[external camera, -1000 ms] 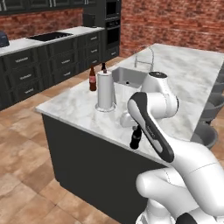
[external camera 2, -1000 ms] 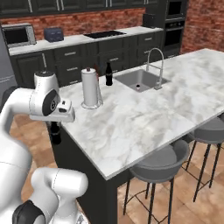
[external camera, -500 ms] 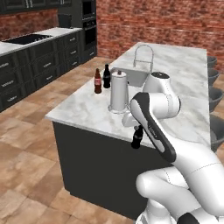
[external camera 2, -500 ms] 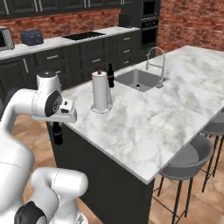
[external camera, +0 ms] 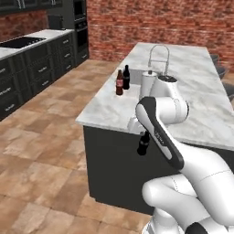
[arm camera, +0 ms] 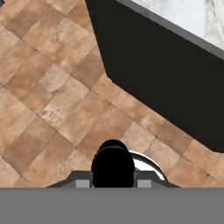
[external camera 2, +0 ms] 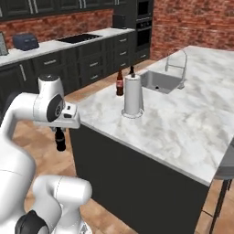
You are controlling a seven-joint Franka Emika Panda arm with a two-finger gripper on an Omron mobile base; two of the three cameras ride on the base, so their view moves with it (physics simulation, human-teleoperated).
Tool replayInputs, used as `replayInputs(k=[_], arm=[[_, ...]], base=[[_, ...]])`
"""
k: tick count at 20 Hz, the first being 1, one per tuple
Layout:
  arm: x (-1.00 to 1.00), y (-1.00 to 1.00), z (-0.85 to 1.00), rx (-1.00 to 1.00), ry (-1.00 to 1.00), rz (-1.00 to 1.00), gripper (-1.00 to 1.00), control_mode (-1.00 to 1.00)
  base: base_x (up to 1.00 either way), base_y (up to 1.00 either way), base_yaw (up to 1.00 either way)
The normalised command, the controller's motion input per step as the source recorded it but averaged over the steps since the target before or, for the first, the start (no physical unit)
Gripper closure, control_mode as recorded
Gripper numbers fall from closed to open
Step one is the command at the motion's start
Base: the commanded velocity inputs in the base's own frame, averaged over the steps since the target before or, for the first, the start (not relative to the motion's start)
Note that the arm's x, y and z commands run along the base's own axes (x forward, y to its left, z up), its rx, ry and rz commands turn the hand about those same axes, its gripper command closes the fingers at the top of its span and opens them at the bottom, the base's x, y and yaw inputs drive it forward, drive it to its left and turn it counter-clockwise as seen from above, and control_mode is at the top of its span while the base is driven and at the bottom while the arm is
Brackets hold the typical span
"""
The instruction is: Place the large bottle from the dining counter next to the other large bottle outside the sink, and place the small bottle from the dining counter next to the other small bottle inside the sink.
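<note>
Brick wall and dark cabinets frame the left base view, where the dining counter (external camera: pixel 109 109) is seen from its near corner and the gripper (external camera: pixel 144 137) hangs just off that edge, above the tiled floor, clamped on the small bottle (external camera: pixel 143 145). That short black bottle is held high, near its neck, and dangles below the fingers; it is judged rigid, glossy and probably slick, light enough for a neck grip but liable to swing or slip if jolted. On the marble, the large bottle (external camera: pixel 119 83) with its red band and a dark bottle just behind it (external camera: pixel 126 77) stand close together beside a white roll on a stand (external camera: pixel 148 85), with the faucet (external camera: pixel 159 58) beyond; the basin itself is partly masked by the roll and the arm. Over to the right base view: the small bottle (external camera 2: pixel 60 140) is seen hanging under the gripper (external camera 2: pixel 59 131) beside the counter's dark base, while the sink (external camera 2: pixel 161 82) is open to sight, though whatever sits inside it cannot be made out. Down the hand view, the small bottle's round black top (arm camera: pixel 113 164) is caught between the closed fingertips, its body cut off by the lower edge, with floor tiles (arm camera: pixel 52 96) and the counter's dark side beyond.
</note>
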Motion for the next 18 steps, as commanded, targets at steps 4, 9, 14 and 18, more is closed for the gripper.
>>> replayInputs(k=[4,9,14,18], arm=[[0.0,0.0,0.0,0.0,0.0,0.0,1.0,1.0],[0.0,0.0,0.0,0.0,0.0,0.0,1.0,1.0],[0.0,0.0,0.0,0.0,0.0,0.0,1.0,1.0],[0.0,0.0,0.0,0.0,0.0,0.0,1.0,1.0]], base=[[0.16,1.0,-0.32],[0.32,1.0,-0.35],[0.52,1.0,-0.38],[0.61,1.0,-0.38]])
